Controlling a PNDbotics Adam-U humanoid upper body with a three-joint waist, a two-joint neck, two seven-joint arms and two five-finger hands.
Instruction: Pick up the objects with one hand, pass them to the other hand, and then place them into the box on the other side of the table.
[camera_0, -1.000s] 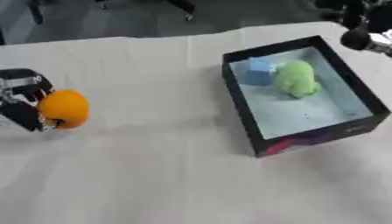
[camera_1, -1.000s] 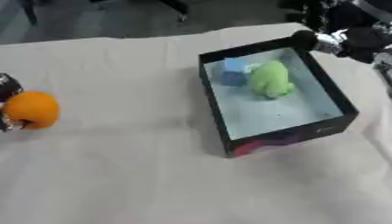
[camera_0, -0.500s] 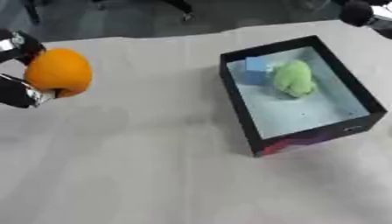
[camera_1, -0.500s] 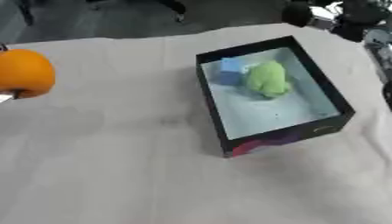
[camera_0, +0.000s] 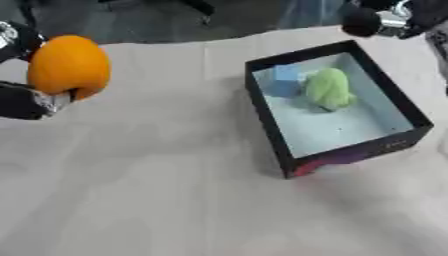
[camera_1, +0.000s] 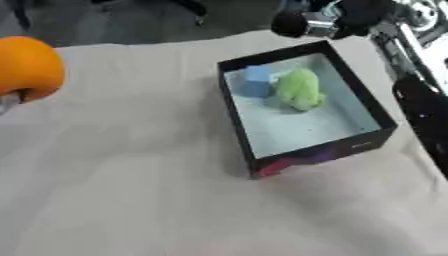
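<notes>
A round orange object (camera_0: 68, 65) is held up above the table's left side, with my left hand (camera_0: 23, 102) shut around it from the left and below. The black box (camera_0: 268, 123) with a pale floor lies right of centre. Inside it, at the far end, are a blue block (camera_0: 284, 80) and a green lumpy object (camera_0: 328, 89). My right hand (camera_1: 346, 17) hangs above the box's far right corner. One straight dark finger of it points left and it holds nothing.
A cream cloth (camera_0: 157, 190) covers the table, with bare cloth between the orange object and the box and along the near side. My right forearm (camera_1: 420, 95) runs down the right edge, beside the box. Dark floor lies beyond the far table edge.
My left hand has lifted the orange object off the cloth and higher toward the camera. My right hand has come in leftward over the box's far corner.
</notes>
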